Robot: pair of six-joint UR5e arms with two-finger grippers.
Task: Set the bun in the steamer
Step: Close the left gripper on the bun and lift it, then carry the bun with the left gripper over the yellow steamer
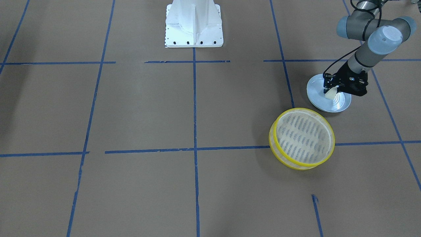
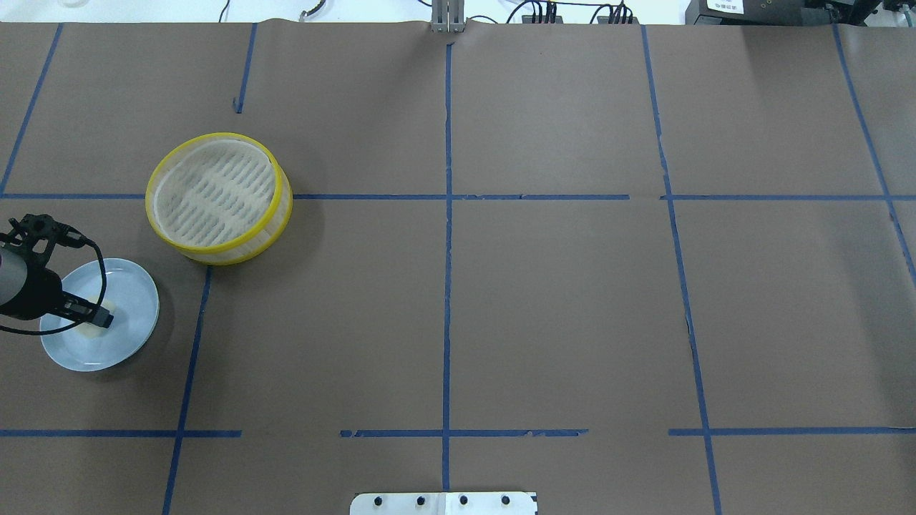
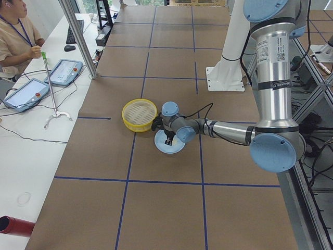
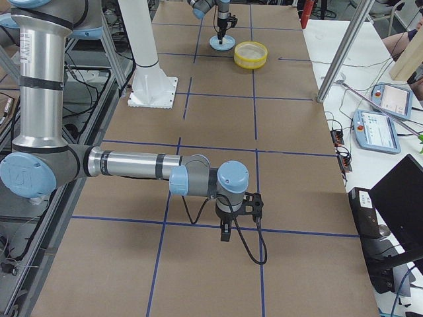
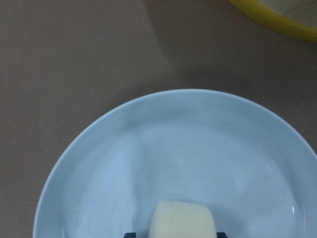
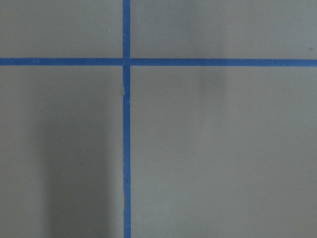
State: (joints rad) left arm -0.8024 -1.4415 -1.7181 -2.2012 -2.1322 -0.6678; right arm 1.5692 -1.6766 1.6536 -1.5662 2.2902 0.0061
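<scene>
The cream-white bun (image 1: pixel 330 94) sits on the pale blue plate (image 1: pixel 340 105), between the fingers of my left gripper (image 1: pixel 332 91). The left wrist view shows the bun (image 5: pixel 182 220) at the bottom edge with dark fingertips on both its sides, over the plate (image 5: pixel 198 144). In the overhead view the gripper (image 2: pixel 100 319) is over the plate (image 2: pixel 125 286). The yellow-rimmed steamer (image 1: pixel 279 150) stands empty beside the plate, also seen in the overhead view (image 2: pixel 250 247). My right gripper (image 4: pixel 225 232) hangs over bare table far from both; I cannot tell whether it is open or shut.
The robot's white base (image 1: pixel 194 26) stands at the middle of the table's robot side. Blue tape lines cross the brown table cover. An operator and tablets (image 3: pixel 23 94) are at a side desk beyond the table's far edge.
</scene>
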